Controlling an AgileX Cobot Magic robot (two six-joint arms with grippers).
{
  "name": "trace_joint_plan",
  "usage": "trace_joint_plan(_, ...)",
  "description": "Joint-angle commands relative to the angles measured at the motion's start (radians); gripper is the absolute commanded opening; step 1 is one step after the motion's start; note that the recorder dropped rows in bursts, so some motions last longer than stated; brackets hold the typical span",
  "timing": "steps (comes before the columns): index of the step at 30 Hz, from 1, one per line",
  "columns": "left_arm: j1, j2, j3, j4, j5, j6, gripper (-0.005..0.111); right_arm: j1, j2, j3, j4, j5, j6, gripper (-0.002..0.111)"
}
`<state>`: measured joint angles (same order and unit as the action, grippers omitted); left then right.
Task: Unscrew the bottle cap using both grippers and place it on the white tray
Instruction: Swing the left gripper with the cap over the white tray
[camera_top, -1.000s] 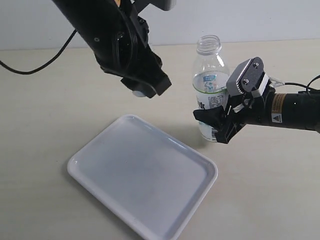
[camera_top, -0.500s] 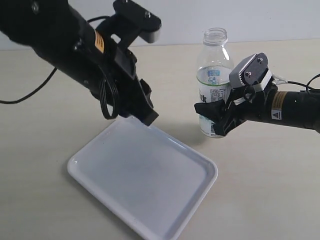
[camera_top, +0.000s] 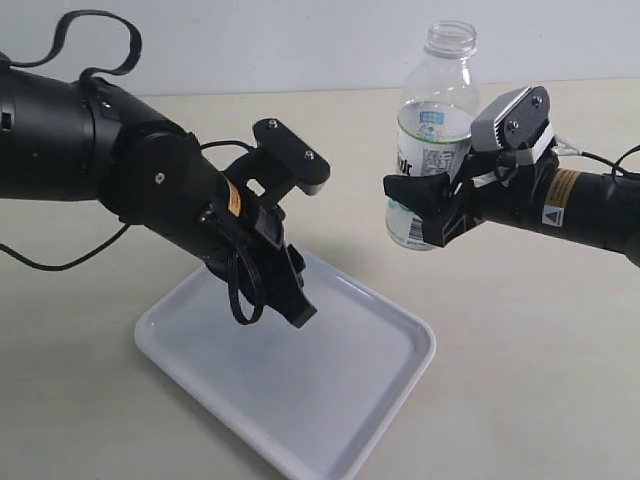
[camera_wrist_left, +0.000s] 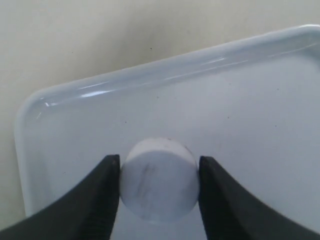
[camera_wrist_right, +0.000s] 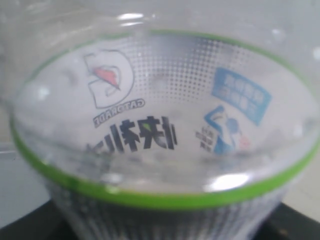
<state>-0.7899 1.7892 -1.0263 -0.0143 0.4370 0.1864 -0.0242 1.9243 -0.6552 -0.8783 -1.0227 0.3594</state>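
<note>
Left hand (camera_top: 293, 300) lower (bottle (camera_top: 432, 130) higher)

A pale beige table (camera_top: 540, 390) with a smooth matte top fills most of the exterior view. Its far edge meets a plain grey-white wall (camera_top: 300, 40) in a straight line running across the top of the scene. Soft grey shadows (camera_top: 455, 262) lie on the tabletop, and the left wrist view shows mostly the white tray up close, with only a strip of the table beyond its edge.
</note>
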Motion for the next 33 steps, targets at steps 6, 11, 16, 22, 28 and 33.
trace_joint_plan(6, 0.002, 0.051, 0.002, 0.004, 0.012, -0.079, 0.0, 0.002, -0.002, -0.001, 0.069, -0.098, -0.061, 0.0)
trace_joint_plan(11, 0.03, 0.105, 0.0, 0.002, 0.041, -0.093, 0.0, 0.002, -0.002, -0.001, 0.029, -0.095, -0.059, 0.0)
trace_joint_plan(16, 0.034, 0.12, 0.0, 0.002, 0.035, -0.093, 0.0, 0.002, -0.002, -0.001, 0.019, -0.1, -0.059, 0.0)
trace_joint_plan(22, 0.034, 0.126, 0.0, 0.002, 0.036, -0.093, 0.0, 0.002, -0.002, -0.001, 0.012, -0.1, -0.059, 0.0)
trace_joint_plan(28, 0.034, 0.15, 0.0, 0.002, 0.048, -0.093, 0.0, 0.002, -0.002, -0.001, 0.012, -0.1, -0.059, 0.0)
trace_joint_plan(33, 0.034, 0.166, 0.0, 0.002, 0.043, -0.093, 0.0, 0.002, -0.002, -0.001, 0.012, -0.1, -0.059, 0.0)
